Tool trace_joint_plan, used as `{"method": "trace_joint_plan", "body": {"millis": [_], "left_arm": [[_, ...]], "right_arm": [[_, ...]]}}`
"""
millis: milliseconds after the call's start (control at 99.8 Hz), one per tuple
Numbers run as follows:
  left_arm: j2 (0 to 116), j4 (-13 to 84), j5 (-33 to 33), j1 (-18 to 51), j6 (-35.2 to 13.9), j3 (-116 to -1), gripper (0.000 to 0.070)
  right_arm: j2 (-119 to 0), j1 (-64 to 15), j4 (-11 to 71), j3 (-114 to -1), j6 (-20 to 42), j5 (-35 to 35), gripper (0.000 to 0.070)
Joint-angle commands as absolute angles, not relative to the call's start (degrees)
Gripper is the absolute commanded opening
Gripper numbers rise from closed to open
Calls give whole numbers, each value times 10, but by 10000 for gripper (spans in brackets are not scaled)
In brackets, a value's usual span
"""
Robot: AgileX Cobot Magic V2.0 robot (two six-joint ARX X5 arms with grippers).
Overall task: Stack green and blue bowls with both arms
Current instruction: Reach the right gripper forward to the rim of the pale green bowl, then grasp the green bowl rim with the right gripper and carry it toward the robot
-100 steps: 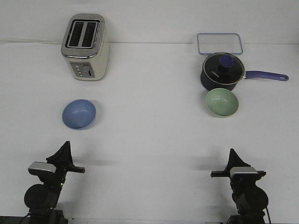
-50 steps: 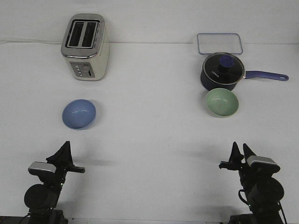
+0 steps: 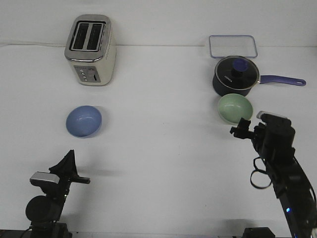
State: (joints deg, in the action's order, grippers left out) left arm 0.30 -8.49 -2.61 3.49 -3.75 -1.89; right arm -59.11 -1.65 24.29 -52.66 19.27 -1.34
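The pale green bowl (image 3: 236, 108) sits upright at the right, just in front of the navy saucepan. The light blue bowl (image 3: 83, 120) sits upright at the left, in front of the toaster. Both are empty. My right gripper (image 3: 242, 129) is raised and hovers just in front of the green bowl's near rim. Its jaws look parted and hold nothing. My left gripper (image 3: 69, 155) rests low at the front left, well short of the blue bowl. Its jaws meet in one point and hold nothing.
A cream toaster (image 3: 90, 49) stands at the back left. A navy saucepan (image 3: 235, 75) with a glass lid and a long handle pointing right sits right behind the green bowl. A clear rectangular container (image 3: 233, 46) lies behind it.
My right arm has lifted from its low rest and moved forward to the green bowl's near side, its jaws parting on the way. The left arm and both bowls have not moved.
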Motion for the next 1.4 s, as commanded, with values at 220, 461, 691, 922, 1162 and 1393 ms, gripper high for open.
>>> {"method": "trace_joint_plan", "body": {"millis": [220, 461, 691, 922, 1162, 1393], "left_arm": [[2, -91, -26, 34, -37, -8, 14], [2, -91, -26, 34, -37, -8, 14], [2, -91, -26, 34, -37, -8, 14], [2, -91, -26, 34, -37, -8, 14], [2, -91, -26, 34, -37, -8, 15], [2, -91, -26, 34, -37, -8, 14]], "right_arm": [[-827, 42, 276, -661, 149, 7, 435], [-967, 70, 299, -755, 132, 21, 435], [-1036, 79, 301, -787, 123, 46, 435], [-1056, 80, 309, -787, 119, 46, 119], [-1044, 84, 316, -790, 111, 48, 0], [-967, 94, 340, -792, 108, 104, 0]]}}
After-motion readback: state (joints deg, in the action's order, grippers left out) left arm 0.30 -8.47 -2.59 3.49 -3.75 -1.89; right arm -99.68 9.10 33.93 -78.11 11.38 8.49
